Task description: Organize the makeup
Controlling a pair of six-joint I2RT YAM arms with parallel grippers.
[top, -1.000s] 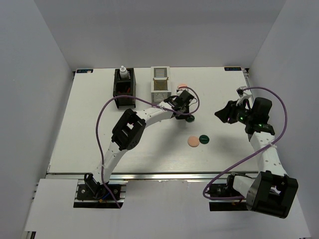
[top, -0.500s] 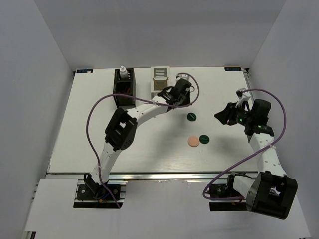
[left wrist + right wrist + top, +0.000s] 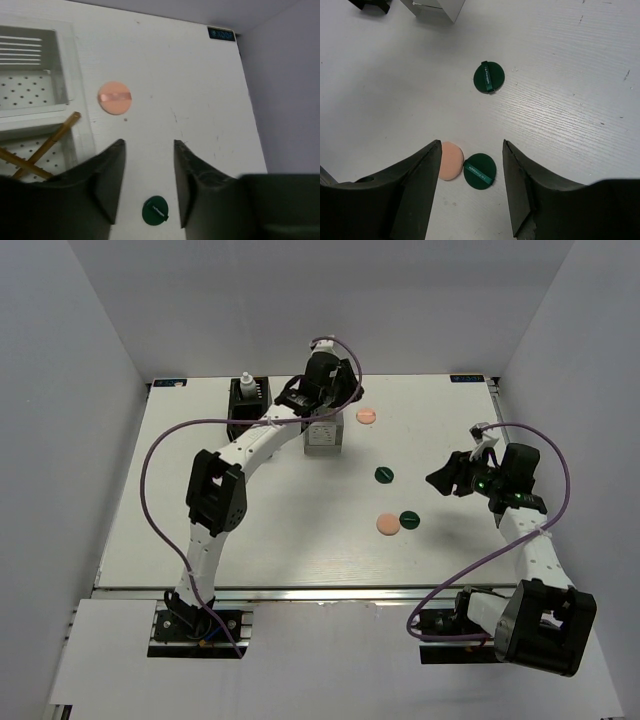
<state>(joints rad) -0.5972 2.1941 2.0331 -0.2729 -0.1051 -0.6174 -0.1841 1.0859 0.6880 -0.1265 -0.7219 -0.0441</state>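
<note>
My left gripper (image 3: 322,398) hangs open and empty above the white slatted box (image 3: 322,427), where thin wooden sticks (image 3: 44,152) lie in a compartment. Beyond its fingertips (image 3: 148,145) a peach disc (image 3: 115,98) rests on the table, and a dark-green disc (image 3: 155,210) lies nearer. My right gripper (image 3: 470,145) is open above a peach disc (image 3: 449,160) and a dark-green disc (image 3: 480,170) that touch each other, with another dark-green disc (image 3: 488,77) farther off. From above, the pair of discs (image 3: 397,522) lies left of the right gripper (image 3: 438,478). A small white bottle (image 3: 246,385) stands at the black box.
The black slatted box (image 3: 248,418) stands left of the white box at the back of the table (image 3: 180,500). A lone peach disc (image 3: 367,416) and a dark-green disc (image 3: 384,475) lie right of the white box. Grey walls close in both sides.
My left arm has swung from the table's middle back to above the white box, and its gripper has opened. The right gripper has opened slightly wider and barely moved.
</note>
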